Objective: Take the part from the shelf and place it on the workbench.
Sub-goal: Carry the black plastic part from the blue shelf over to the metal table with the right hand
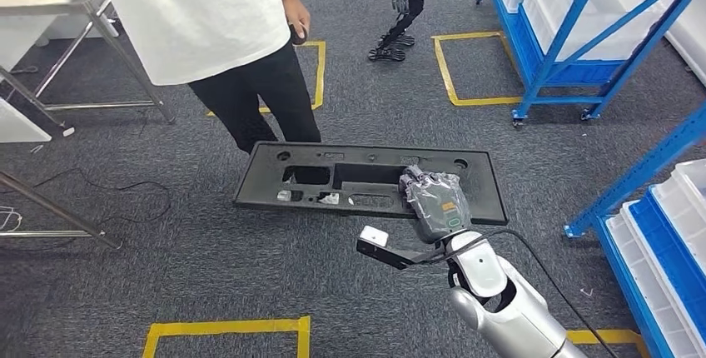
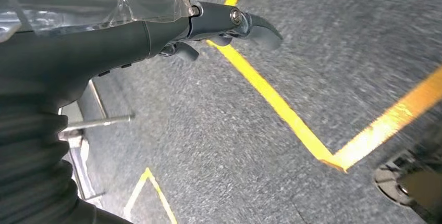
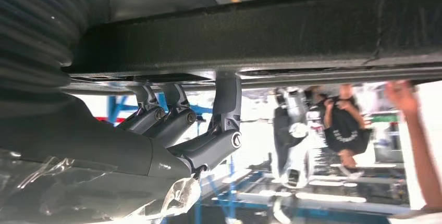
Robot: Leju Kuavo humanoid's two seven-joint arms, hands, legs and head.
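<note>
1. Your right robot hand [image 1: 430, 200] grips the long black part [image 1: 366, 181] near its right end, fingers [image 3: 174, 122] hooked over the edge; the part stretches out to the hand's left, held above the carpet floor [image 1: 250, 283].
2. Your left robot hand [image 2: 229, 23] hangs over the floor with fingers open, holding nothing.
3. A person [image 1: 225, 33] stands just beyond the part, cut off above the waist.
</note>
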